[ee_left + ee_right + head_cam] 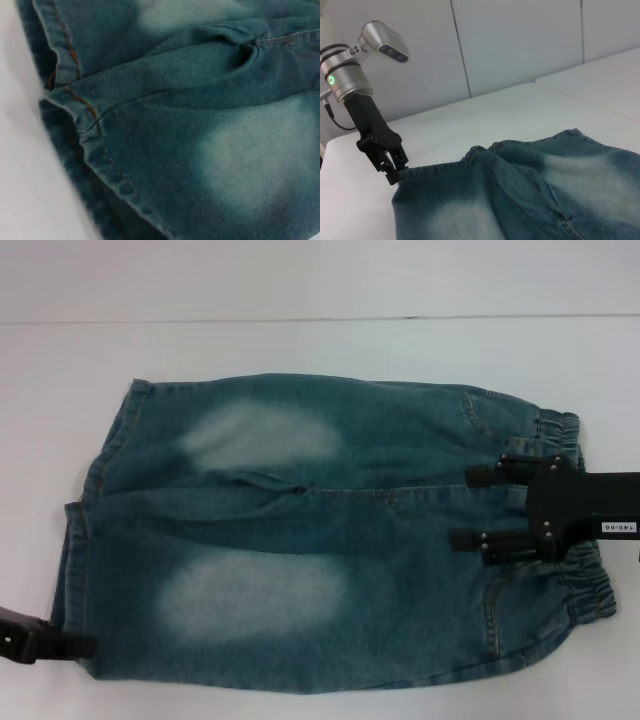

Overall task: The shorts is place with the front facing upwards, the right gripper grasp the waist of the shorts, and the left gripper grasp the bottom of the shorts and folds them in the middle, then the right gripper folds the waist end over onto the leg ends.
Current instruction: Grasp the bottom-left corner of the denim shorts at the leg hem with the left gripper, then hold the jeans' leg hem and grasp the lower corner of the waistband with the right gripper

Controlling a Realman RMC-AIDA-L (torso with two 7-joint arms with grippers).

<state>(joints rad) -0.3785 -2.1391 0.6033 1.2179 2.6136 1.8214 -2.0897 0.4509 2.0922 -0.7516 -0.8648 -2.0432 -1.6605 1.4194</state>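
The blue-green denim shorts (330,540) lie flat and front up on the white table, with two pale faded patches. The leg hems (85,510) point left and the ruched waistband (585,585) lies at the right. My right gripper (463,507) hovers over the waist end, open, its two fingers spread above the fly area. My left gripper (85,645) is at the near left corner of the shorts. In the right wrist view its (395,176) fingertips are still partly open at the hem corner (407,171). The left wrist view shows the stitched hem (95,145) close up.
The white table (320,345) runs around the shorts, with bare surface behind and to the left. A white panelled wall (520,45) stands beyond the table's far edge.
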